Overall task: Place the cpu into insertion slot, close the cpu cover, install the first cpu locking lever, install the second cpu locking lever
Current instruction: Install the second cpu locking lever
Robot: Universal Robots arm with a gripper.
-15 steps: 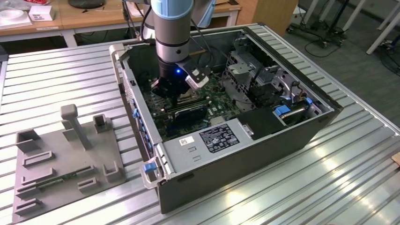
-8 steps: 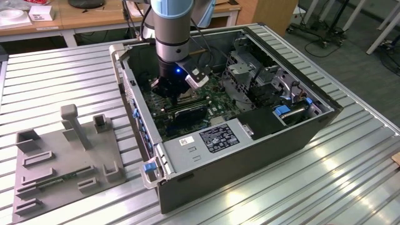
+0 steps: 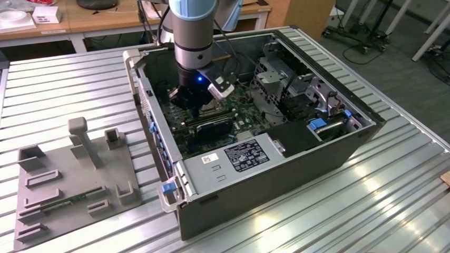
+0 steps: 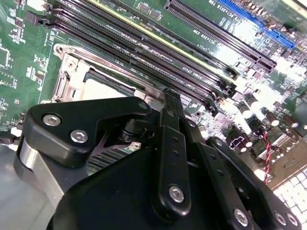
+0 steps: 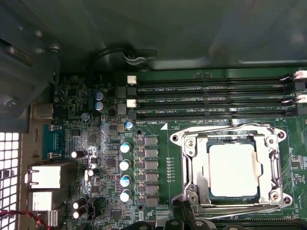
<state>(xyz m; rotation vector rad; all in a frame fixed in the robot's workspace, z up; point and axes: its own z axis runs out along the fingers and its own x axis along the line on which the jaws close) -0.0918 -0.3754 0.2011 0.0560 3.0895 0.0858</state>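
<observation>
Fingers (image 4: 172,103) appear closed together, gripping nothing visible, tips just beside the cover (image 5: 230,138). Cpu (image 5: 234,169) sits in the slot (image 5: 192,167), cover down over it. Risk: tips slipping off the socket edge could scrape the board (image 5: 158,139).

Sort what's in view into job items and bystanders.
Job: cpu seated in the insertion slot, cpu cover down around it, tool above.
Bystanders: memory slots, capacitors, grey fixture plate, computer case.
</observation>
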